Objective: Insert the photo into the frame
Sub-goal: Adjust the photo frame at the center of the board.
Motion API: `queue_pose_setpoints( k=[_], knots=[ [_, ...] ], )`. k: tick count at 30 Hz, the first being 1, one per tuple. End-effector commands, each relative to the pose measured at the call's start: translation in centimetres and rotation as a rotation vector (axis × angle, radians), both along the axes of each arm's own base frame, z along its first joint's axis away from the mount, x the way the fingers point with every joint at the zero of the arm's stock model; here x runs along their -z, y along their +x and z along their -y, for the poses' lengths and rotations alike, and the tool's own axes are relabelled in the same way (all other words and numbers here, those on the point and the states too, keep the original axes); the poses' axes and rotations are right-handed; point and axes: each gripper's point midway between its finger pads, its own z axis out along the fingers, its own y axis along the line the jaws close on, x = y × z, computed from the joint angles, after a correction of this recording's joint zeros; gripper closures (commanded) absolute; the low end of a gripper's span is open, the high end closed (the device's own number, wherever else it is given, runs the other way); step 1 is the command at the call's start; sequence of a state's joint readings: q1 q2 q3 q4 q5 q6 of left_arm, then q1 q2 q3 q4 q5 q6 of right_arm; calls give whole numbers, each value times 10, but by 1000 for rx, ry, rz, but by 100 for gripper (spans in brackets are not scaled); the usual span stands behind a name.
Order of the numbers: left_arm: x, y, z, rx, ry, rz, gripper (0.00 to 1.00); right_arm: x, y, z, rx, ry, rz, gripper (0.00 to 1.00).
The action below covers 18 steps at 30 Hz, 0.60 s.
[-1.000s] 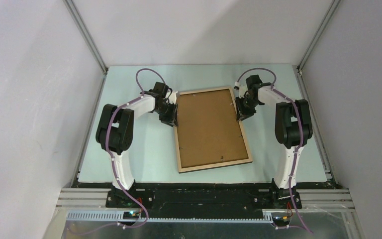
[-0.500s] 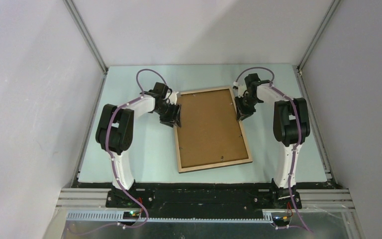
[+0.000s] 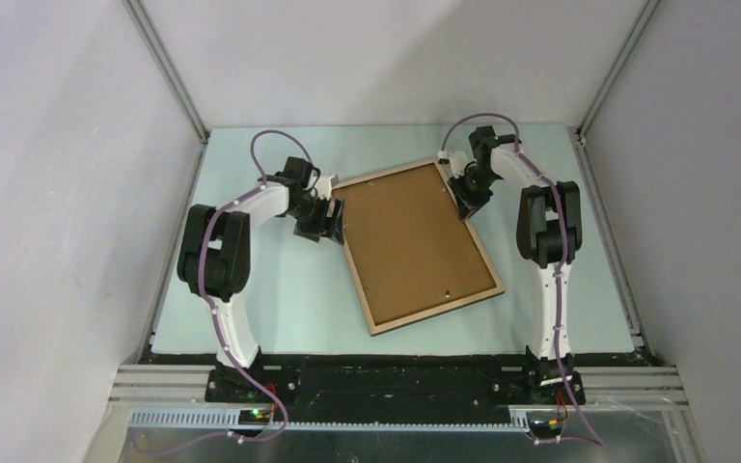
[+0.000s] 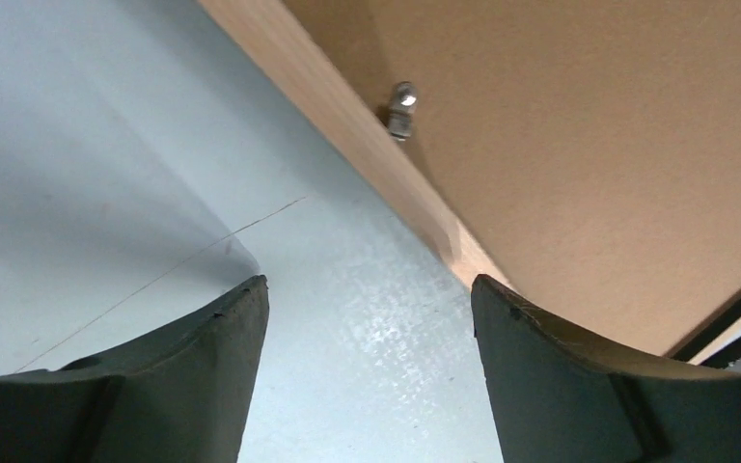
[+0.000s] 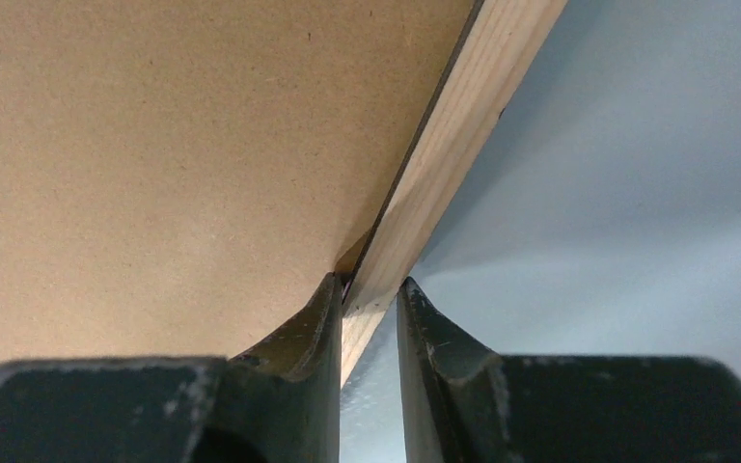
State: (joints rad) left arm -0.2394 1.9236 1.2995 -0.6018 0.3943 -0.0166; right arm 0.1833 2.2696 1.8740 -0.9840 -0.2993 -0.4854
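Note:
The frame (image 3: 439, 311) lies back-up on the table, skewed, its light wood rim around a brown backing board (image 3: 415, 246). The photo is hidden. My left gripper (image 3: 323, 224) stands open just off the frame's left rail near the far corner. In the left wrist view only bare table shows between the fingers (image 4: 369, 289), with the rail (image 4: 347, 106) and a small metal tab (image 4: 402, 101) ahead. My right gripper (image 3: 465, 203) is shut on the frame's right rail (image 5: 463, 125) near the far-right corner. One finger (image 5: 314, 318) rests on the board side, the other on the outer side.
The pale table (image 3: 270, 309) is walled in by grey panels on three sides. A black strip with both arm bases runs along the near edge (image 3: 386, 371). The frame's near corner (image 3: 376, 331) lies close to that strip.
My left gripper has opened and let go of the left rail. The frame has swung, its near end moving right, with the right gripper still on its far-right rail.

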Motion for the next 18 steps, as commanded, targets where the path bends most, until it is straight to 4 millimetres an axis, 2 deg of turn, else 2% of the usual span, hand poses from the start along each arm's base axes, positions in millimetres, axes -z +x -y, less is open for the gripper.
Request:
queue_pose_setpoints(
  k=[1, 2, 5, 11, 18],
  knots=[
    [-19, 8, -15, 60, 66, 99, 18, 2, 17, 3, -300, -30, 52, 100],
    [-21, 12, -18, 63, 84, 114, 17, 7, 17, 1, -326, -35, 43, 100],
    [-25, 20, -25, 77, 130, 145, 16, 5, 25, -3, -423, -48, 69, 100],
    [-41, 46, -34, 30, 197, 213, 15, 9, 25, -20, -562, -46, 95, 100],
    [-41, 53, -41, -1, 238, 223, 15, 2, 28, -45, -687, -27, 153, 100]
  ],
)
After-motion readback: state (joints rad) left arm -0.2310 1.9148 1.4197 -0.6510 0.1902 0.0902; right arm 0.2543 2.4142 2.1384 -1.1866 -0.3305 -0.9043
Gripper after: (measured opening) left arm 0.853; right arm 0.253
